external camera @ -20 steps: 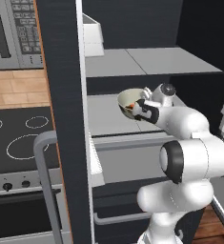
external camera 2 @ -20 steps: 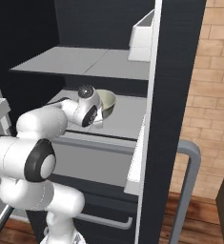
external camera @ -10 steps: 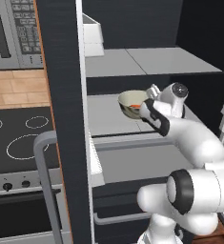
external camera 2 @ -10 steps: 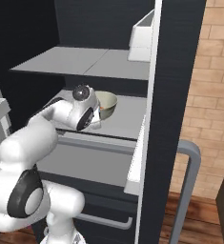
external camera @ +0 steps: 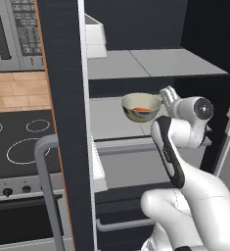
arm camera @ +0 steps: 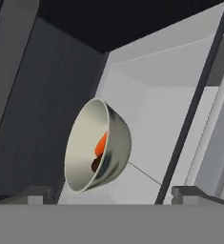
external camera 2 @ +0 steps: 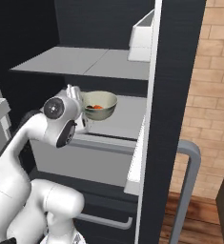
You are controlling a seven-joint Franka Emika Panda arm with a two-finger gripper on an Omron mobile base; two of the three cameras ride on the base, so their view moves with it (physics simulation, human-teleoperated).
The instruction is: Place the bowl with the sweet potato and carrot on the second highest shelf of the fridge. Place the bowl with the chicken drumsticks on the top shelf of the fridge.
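A pale bowl [external camera: 141,107] holding an orange carrot piece and a darker sweet potato sits on the fridge's second highest shelf [external camera: 106,120], near the shelf's front. My gripper [external camera: 167,95] is just to the right of the bowl's rim. From the right base view the bowl [external camera 2: 99,105] is right of the gripper [external camera 2: 76,92], on that shelf [external camera 2: 127,116]. In the hand view the bowl [arm camera: 96,145] appears tipped on its side between the gripper's [arm camera: 116,194] widely spread fingertips [arm camera: 39,193]; the gripper is open and no finger touches the bowl.
The top shelf [external camera: 155,61] is above, with a white bin [external camera: 94,37] at its left. The open fridge door [external camera: 62,122] stands left of the shelves, and a drawer front [external camera: 131,164] lies below. A stove top [external camera: 13,142] is farther left.
My hand has drawn back to the right, away from the bowl, and the arm's elbow has swung lower. The bowl stays in about the same place on the shelf.
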